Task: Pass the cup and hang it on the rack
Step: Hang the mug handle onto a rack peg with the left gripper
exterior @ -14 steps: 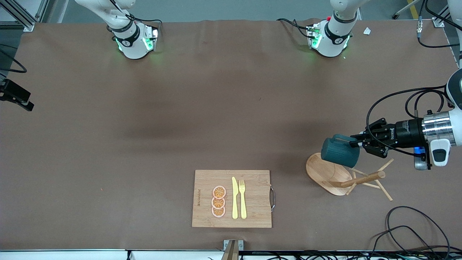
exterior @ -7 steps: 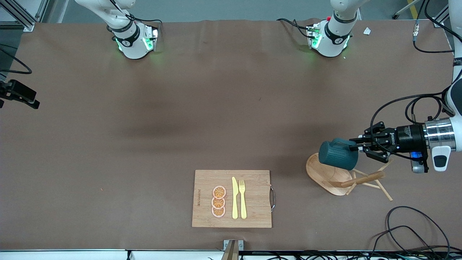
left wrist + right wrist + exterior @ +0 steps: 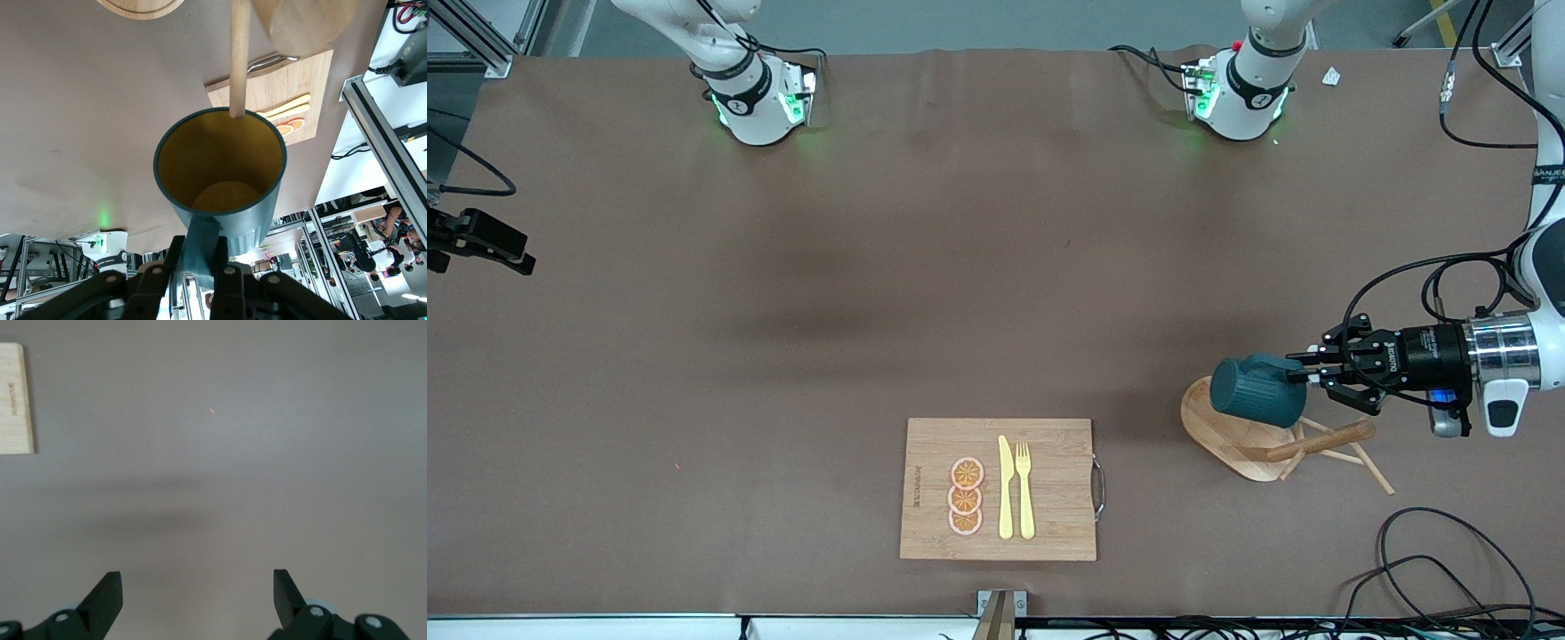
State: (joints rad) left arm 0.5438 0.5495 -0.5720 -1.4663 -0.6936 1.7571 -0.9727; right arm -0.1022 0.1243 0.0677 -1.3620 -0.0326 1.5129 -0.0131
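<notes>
Brown-covered table, perhaps grey floor.

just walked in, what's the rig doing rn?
The left end effector is shut on the handle of the teal cup, holding it sideways over the wooden rack, not yet hung. The right end effector waits open over bare table. A cutting board with toy cutlery lies untouched.
</notes>
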